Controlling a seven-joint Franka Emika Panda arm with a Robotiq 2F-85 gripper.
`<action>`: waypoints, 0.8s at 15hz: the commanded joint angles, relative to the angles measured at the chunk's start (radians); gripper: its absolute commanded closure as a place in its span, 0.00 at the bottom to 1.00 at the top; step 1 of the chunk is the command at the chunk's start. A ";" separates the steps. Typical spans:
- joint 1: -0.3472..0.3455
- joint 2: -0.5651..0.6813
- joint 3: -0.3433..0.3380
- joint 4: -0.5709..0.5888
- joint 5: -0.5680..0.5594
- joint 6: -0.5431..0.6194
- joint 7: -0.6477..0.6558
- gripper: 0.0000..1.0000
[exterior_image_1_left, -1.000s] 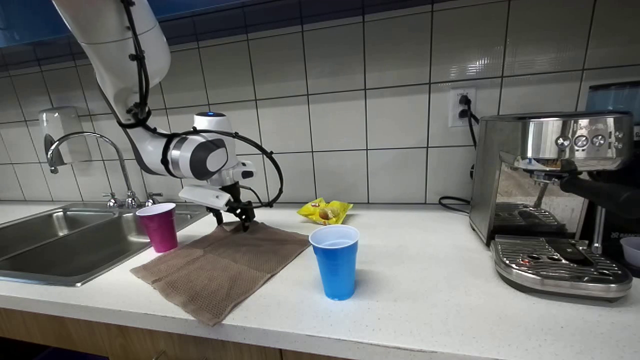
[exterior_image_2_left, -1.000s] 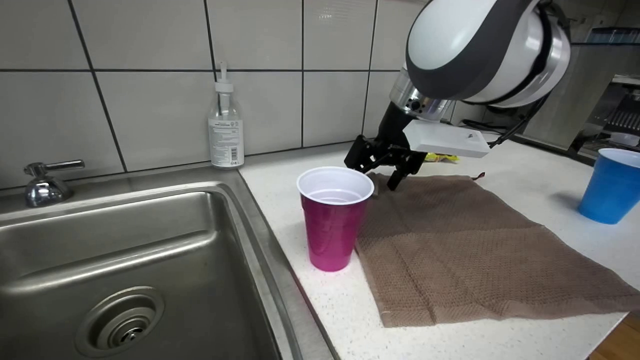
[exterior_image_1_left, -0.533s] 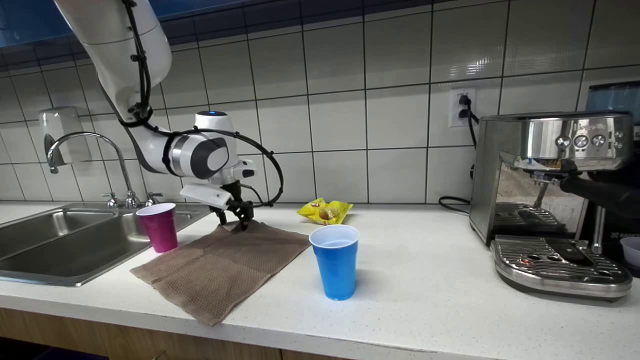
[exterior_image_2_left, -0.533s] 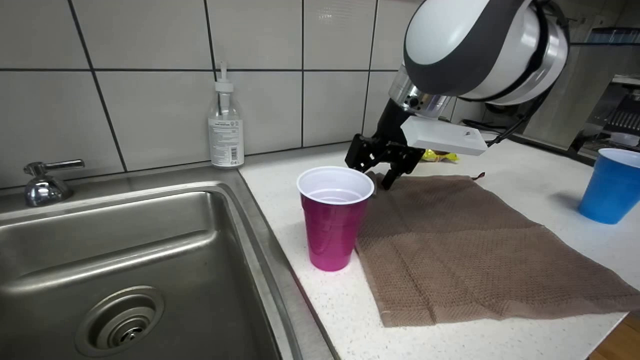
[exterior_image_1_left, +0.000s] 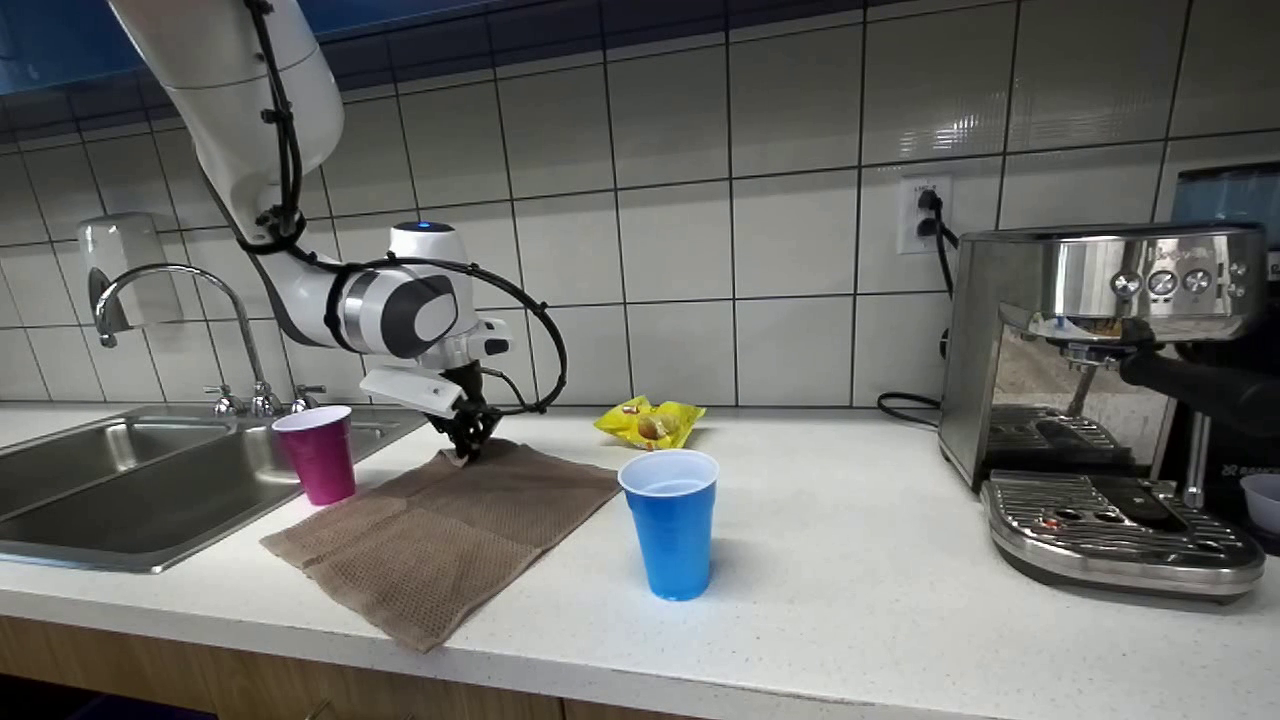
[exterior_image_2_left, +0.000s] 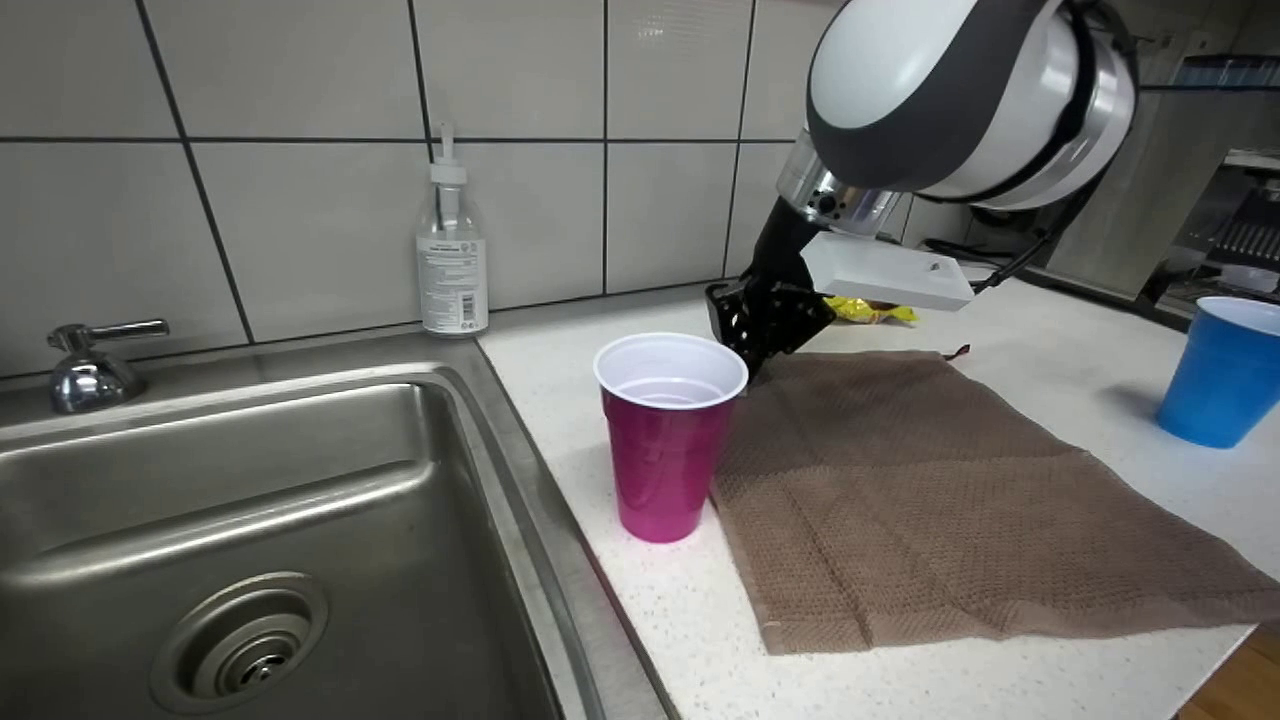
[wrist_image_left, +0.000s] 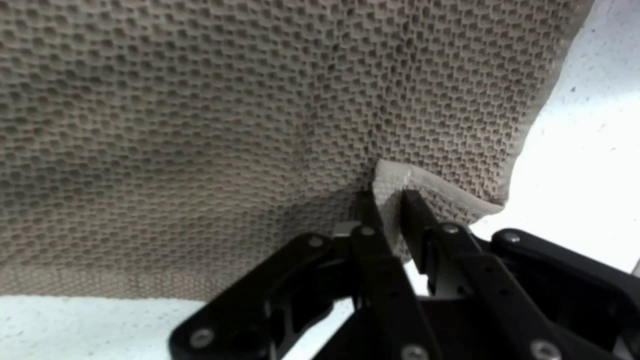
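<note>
**On the worktop (exterior_image_1_left: 860, 640), a brown waffle-weave towel (exterior_image_1_left: 450, 540) clamped at one corner, flat elsewhere**

At the far left, the stainless-steel double sink (exterior_image_2_left: 522, 485) and its gooseneck faucet (exterior_image_1_left: 263, 400) lie outside the work in hand, as far as the pictures show. Next comes a magenta plastic cup (exterior_image_1_left: 320, 465), standing upright between sink and towel, untouched.

Further right, the claw (wrist_image_left: 390, 202) hangs low at the towel's back corner, on the wall side. In the wrist view its fingers (wrist_image_left: 417, 215) sit close together, clamped on a hemmed corner, with a fold of fabric standing up between them. Taking hold of that corner therefore looks done, or very nearly; how firm the hold is cannot be told.

Beyond that grip, nothing shows as done. Apart from the pinched corner, the towel lies spread across the worktop, reaching about to its front edge, with no part raised well off the surface.

Right of the claw, a yellow snack packet (exterior_image_1_left: 650, 424) lies near the tiled wall (exterior_image_1_left: 680, 240), and a blue plastic cup (exterior_image_1_left: 672, 540) stands upright, apart from the towel. At the far right sits a stainless-steel espresso machine (exterior_image_1_left: 1110, 400).
</note>
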 joint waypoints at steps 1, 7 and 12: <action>-0.025 0.011 0.024 0.015 0.010 0.012 0.002 1.00; -0.038 -0.001 0.026 0.010 0.016 0.003 -0.001 0.99; -0.066 -0.028 0.044 0.002 0.031 -0.012 -0.017 0.99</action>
